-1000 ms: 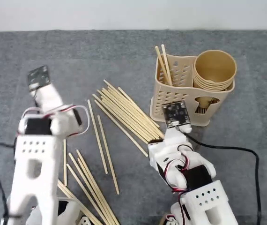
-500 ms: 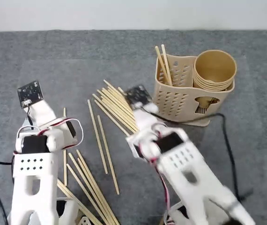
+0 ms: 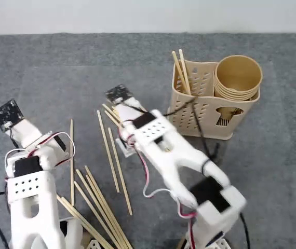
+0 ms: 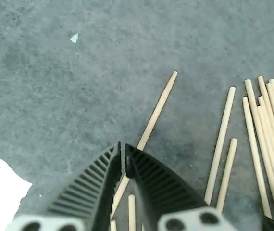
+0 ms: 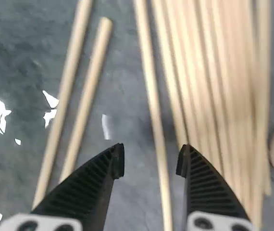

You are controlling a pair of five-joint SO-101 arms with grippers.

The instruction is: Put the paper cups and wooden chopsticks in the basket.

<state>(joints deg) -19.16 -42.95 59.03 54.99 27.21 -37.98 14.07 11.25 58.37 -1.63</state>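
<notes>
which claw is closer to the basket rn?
Right. The right claw hangs open over the chopstick pile next to the basket; the left claw is far off on the other side, above a lone chopstick.

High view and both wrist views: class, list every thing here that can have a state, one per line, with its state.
left gripper, shut, empty
right gripper, open, astride one loose chopstick
basket, upright, both compartments in use
paper cups, stacked upright in the basket
two chopsticks, standing tilted in the basket
loose chopsticks, lying flat on the table
</notes>
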